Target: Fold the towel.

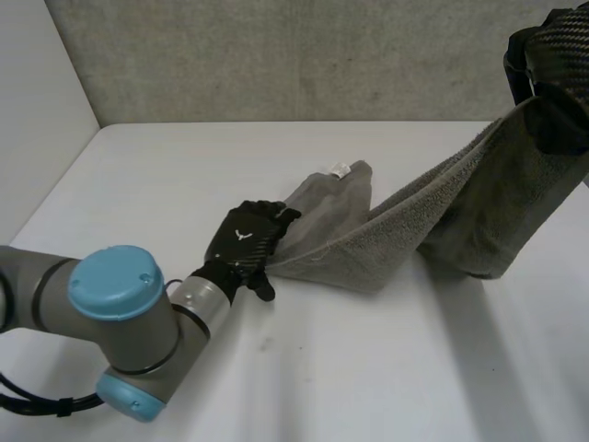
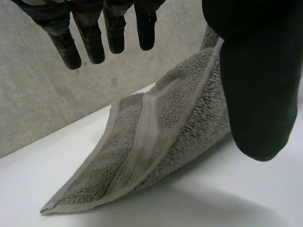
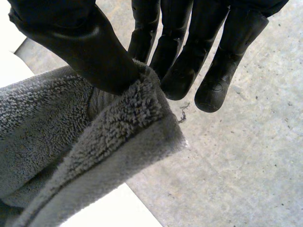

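towel point(image 1: 460, 198), grey and thick, stretches across the white table point(image 1: 368, 368) from near the middle up toward the far right, where one end of it is held in the air. its lower end lies on the table in loose folds, with a small white label point(image 1: 340, 169) showing at the far side of the heap.

right hand point(image 1: 552, 74) is up above the table's far right side, in front of the grey wall point(image 1: 276, 55). in its wrist view the thumb point(image 3: 90, 52) presses a rolled edge of the towel against the fingers point(image 3: 180, 71), so the hand is pinching the cloth, and the rest of the towel hangs down from that grip.

left hand point(image 1: 247, 238) sits low at the near left end of the towel, its fingertips at the edge of the folds. in its wrist view the fingers are straight and held apart from the thumb, clear of the cloth, so the hand is spread and grips nothing. a flat corner of the towel lies on the table beyond its fingertips.
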